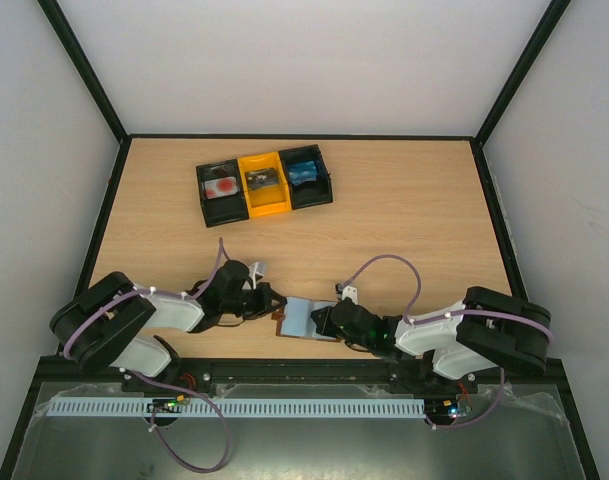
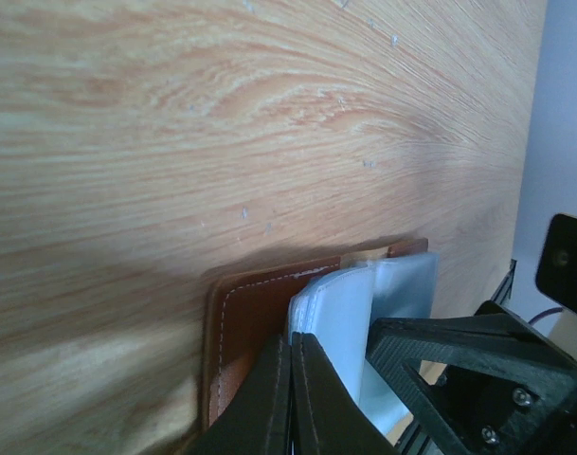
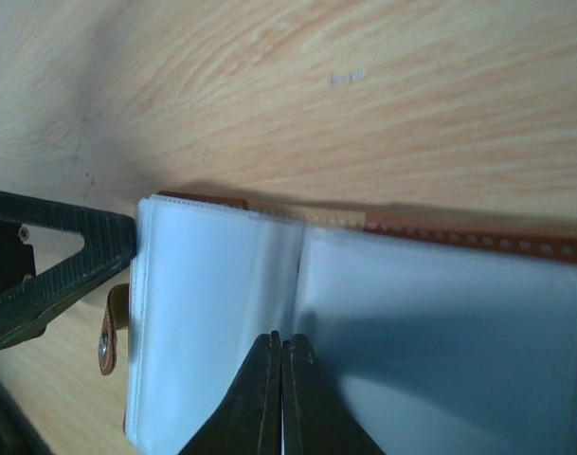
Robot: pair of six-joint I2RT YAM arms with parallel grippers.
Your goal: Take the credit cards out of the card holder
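card holder (image 1: 304, 318) lies open at the middle of the tabletop's (image 1: 404, 220) near edge, grey-blue panels up. left gripper (image 2: 290, 343) is fully closed at its left panel edge. right gripper (image 3: 280, 339) is fully closed over the centre fold, and nothing shows pinched in either.

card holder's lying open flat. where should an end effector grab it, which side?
Probably the card holder's edge by the tab, coming low from the left arm's side. It lies open flat on the table, so only the rim is pinchable, and brown leather protrudes past the pale sleeves.
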